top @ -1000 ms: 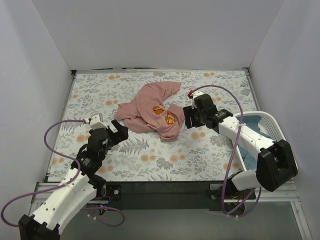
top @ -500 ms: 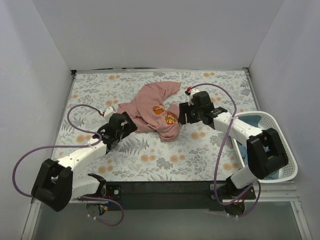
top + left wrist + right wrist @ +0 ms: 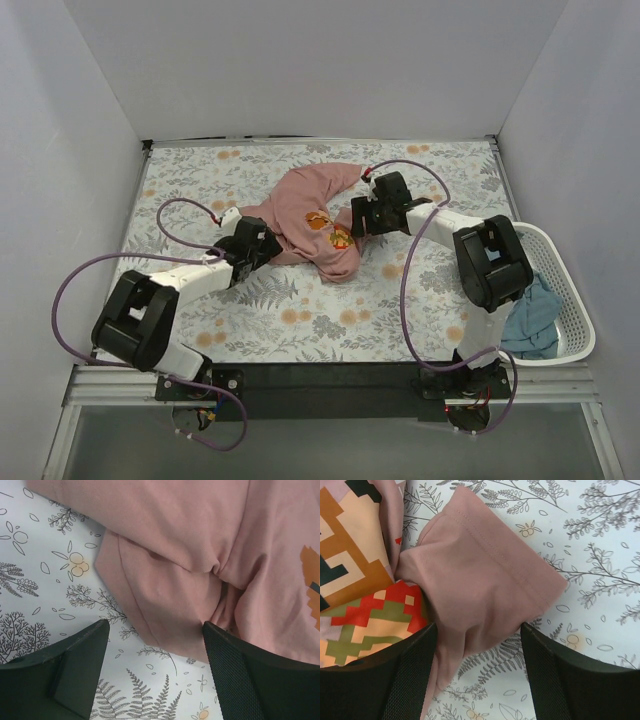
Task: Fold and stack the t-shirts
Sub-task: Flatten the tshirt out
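Dusty-pink tee [image 3: 300,215] lies crumpled mid-table on the floral cloth [image 3: 400,300], unfolded. One part trails toward the far edge, and the cartoon print [image 3: 335,232] faces up on the right half.

Left gripper [image 3: 266,244] is low at the tee's near-left edge. In the left wrist view the jaws are spread wide, and a hemmed flap of pink fabric [image 3: 160,595] sits in the gap between the two fingers [image 3: 75,665]. Nothing is pinched. Can't tell if the fingertips touch the cloth.

Right gripper [image 3: 357,219] is at the tee's right edge, just beside the print. In the right wrist view the jaws are also released. The fingers [image 3: 570,680] straddle a bunched sleeve [image 3: 485,580] with its stitched cuff pointing away toward the upper right. The pixel-style print shows at the left of that frame in orange, red, green and cream. The sleeve fabric fills most of the gap but isn't clamped.

Both arms reach in from opposite sides, with the tee between them.

Teal-blue tee [image 3: 530,318] is well apart from the pink one. It sits bunched in the near end of the white slotted basket [image 3: 570,285] at the table's right edge, beside the right arm's base.

No folds and no stack: one tee is on the cloth, the other in the basket.
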`<state>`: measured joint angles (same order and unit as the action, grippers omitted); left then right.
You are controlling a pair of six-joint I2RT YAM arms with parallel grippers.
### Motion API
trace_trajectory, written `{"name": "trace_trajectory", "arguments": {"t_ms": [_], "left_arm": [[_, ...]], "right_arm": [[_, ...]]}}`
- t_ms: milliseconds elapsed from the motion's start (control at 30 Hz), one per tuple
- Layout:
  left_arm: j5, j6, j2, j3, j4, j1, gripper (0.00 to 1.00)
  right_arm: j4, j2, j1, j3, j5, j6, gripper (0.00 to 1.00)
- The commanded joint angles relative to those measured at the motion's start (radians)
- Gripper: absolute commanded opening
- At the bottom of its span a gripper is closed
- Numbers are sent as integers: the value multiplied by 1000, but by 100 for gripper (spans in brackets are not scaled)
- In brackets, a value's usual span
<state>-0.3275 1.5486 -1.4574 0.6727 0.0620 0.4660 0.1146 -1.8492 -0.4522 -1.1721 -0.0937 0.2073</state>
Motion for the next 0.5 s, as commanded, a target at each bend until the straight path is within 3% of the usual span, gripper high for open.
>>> {"name": "trace_trajectory", "arguments": {"t_ms": [0,67,167,200,233,267,300,367,400,467], "left_arm": [[-36,5,-30,36,-28,-6,71],[-39,5,-52,48,-30,-6,68],[-56,-7,-87,64,-28,-13,53],[-58,-16,-92,70,-27,-30,47],[-56,-27,-93,73,-24,-44,31],[-58,-39,-89,83,-25,-58,23],[-62,-74,-83,91,-24,-88,15],[-68,-122,-57,135,-16,-118,0],[-85,-154,-46,154,-11,-144,0],[-100,-261,-12,203,-4,-165,0]], "right_arm": [[-27,-41,-2,-52,-40,-14,72],[-29,-65,-3,-54,-54,-13,71],[-26,-81,-2,-49,-63,-13,54],[-23,-74,0,-44,-57,-14,43],[-13,-64,7,-35,-46,-16,37],[-4,-30,15,-18,-43,-17,31],[14,-9,21,-9,-37,-20,18],[86,74,43,8,5,-29,10],[115,106,47,11,20,-40,2],[216,213,55,20,71,-63,1]]}}
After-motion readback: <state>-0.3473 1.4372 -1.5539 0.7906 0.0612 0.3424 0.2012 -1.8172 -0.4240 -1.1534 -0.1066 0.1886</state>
